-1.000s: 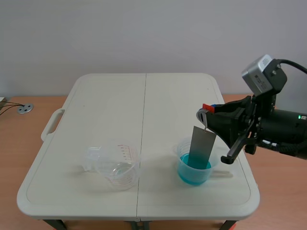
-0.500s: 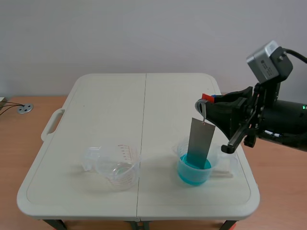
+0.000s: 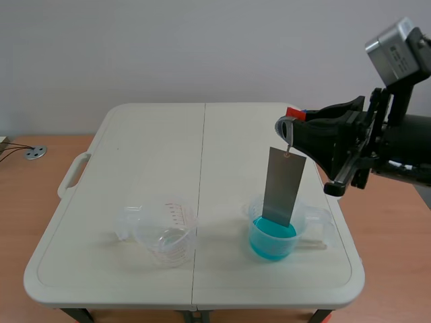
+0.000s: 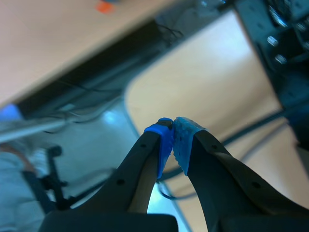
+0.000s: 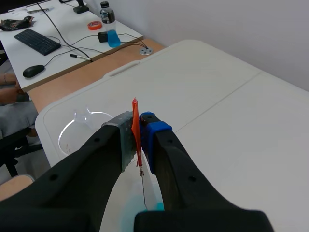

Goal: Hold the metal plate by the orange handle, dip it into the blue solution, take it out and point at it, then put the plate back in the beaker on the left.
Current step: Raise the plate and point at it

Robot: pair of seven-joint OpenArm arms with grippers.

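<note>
My right gripper [image 3: 289, 126] comes in from the right, shut on the orange handle [image 3: 292, 112] of the metal plate [image 3: 281, 186]. The grey plate hangs upright from the handle, its lower edge still inside the beaker of blue solution [image 3: 273, 237]. In the right wrist view the thin orange handle [image 5: 135, 126] is pinched between the pads of my right gripper [image 5: 137, 140], and the plate's edge [image 5: 146, 193] drops below them. The clear empty beaker [image 3: 165, 235] stands at the table's front left. My left gripper [image 4: 173, 140] is shut on nothing, off the table, over floor.
The white folding table [image 3: 168, 148] carries only the two beakers. The empty beaker's rim [image 5: 77, 133] shows beyond my right gripper. A desk [image 5: 63, 34] with a keyboard, mouse and bottle stands past the table's left side. Cables run across the floor under my left gripper.
My right arm has risen, lifting the plate; its lower end is still at the blue solution, inside the beaker.
</note>
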